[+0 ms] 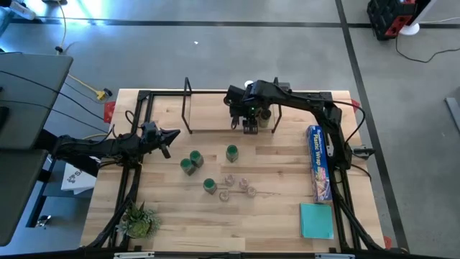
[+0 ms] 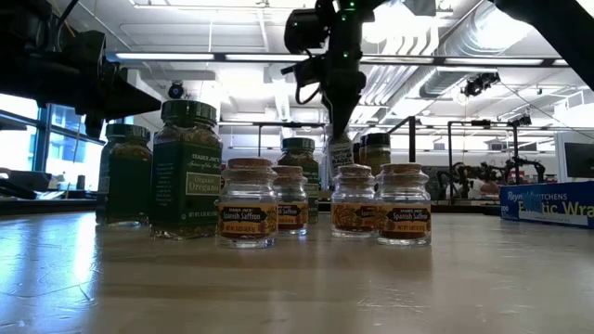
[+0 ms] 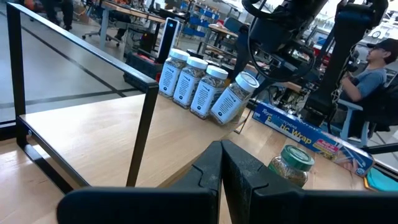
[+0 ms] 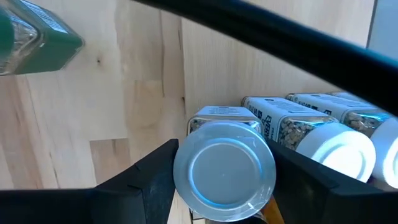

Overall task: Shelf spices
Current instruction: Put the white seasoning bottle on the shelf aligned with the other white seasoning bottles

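The shelf [image 1: 215,115] is a light-wood plank between two black hoops at the table's far side. Three white-lidded spice jars [image 3: 189,78] stand upright on it in a row. A fourth white-lidded jar [image 3: 233,99] tilts beside them, under my right gripper [image 1: 249,124], which points down with its fingers on either side of the lid [image 4: 224,171]. Green-lidded jars [image 1: 194,162] and small cork-topped jars [image 1: 237,185] stand on the table's middle. My left gripper [image 1: 172,135] waits shut and level at the left, touching nothing. My right gripper is opening around the white-lidded jar's lid, one finger at each side of the lid's rim [image 4: 181,168]. The fingers come from above, pointing down. The jar leans away from the upright row, with its bottom [image 3: 219,117] on the shelf plank.
A long blue plastic-wrap box [image 1: 319,162] lies along the table's right side, with a teal pad [image 1: 317,219] nearer the front. A small plant [image 1: 136,219] sits at the near left corner. A person [image 3: 373,68] sits beyond the table.
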### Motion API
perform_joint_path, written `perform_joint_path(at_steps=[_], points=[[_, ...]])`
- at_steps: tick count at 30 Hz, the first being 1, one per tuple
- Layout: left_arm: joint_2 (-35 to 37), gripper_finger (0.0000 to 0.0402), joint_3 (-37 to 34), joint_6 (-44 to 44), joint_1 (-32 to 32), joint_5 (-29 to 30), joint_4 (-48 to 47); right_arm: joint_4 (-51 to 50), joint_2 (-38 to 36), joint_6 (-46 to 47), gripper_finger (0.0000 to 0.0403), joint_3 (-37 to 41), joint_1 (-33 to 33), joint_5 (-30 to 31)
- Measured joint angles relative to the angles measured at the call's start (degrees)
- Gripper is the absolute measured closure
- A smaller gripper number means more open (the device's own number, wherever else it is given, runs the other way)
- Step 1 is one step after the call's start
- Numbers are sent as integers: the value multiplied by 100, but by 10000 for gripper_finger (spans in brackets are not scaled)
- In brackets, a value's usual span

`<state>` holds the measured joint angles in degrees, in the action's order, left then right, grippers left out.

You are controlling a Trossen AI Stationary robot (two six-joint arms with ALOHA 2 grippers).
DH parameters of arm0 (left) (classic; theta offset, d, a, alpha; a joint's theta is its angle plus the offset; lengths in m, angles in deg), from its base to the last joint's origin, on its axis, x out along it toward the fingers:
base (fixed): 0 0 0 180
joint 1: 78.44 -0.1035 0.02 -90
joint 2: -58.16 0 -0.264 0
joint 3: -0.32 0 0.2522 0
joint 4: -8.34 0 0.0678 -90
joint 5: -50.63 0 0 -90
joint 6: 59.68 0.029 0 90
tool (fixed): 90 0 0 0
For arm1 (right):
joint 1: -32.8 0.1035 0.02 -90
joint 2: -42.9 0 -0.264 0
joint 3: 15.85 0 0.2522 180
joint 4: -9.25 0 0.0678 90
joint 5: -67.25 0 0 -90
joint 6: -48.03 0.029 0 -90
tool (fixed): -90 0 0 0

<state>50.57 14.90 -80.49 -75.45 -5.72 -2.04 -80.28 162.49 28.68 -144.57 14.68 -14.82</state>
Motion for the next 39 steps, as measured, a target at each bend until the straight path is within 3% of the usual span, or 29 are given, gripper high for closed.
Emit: perform_joint_path(at_steps=[13, 25, 32, 35, 39], points=[[0, 396, 0, 0, 1, -2, 0, -73, -2, 138, 151, 0, -34, 55], [0, 396, 0, 0, 1, 0, 0, -352, -2, 737, 148, -11, -45, 427], [0, 396, 0, 0, 0, -1, 0, -961, -2, 1204, 148, -542, -43, 395], [0, 396, 2, 0, 1, 0, 0, -1151, -4, 1296, 148, -830, -24, 75], [0, 396, 0, 0, 0, -1, 0, -1074, -8, 1174, 161, -1096, 97, -979]])
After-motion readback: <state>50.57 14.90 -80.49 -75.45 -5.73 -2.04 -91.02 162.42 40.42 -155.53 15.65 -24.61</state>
